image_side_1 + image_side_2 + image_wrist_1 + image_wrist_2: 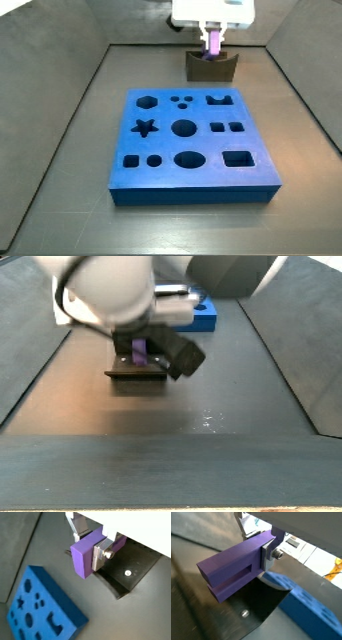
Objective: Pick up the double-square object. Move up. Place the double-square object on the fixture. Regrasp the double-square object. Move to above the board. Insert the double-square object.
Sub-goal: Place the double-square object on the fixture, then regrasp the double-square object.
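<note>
The double-square object [85, 559] is a purple block. It is clamped between my silver fingers [101, 557] in both wrist views [232, 571]. My gripper [214, 44] is shut on it and holds it right at the dark fixture [211, 68] at the far end of the floor. In a side view the purple piece [140, 351] reaches down into the fixture [138, 373]. Whether it touches the fixture I cannot tell. The blue board [189, 146] with several shaped holes lies in the middle of the floor.
Grey walls [67, 120] slope up around the dark floor. The board also shows in both wrist views [44, 609] and, behind the arm, in a side view [203, 314]. The fixture's base plate [133, 569] lies under the gripper.
</note>
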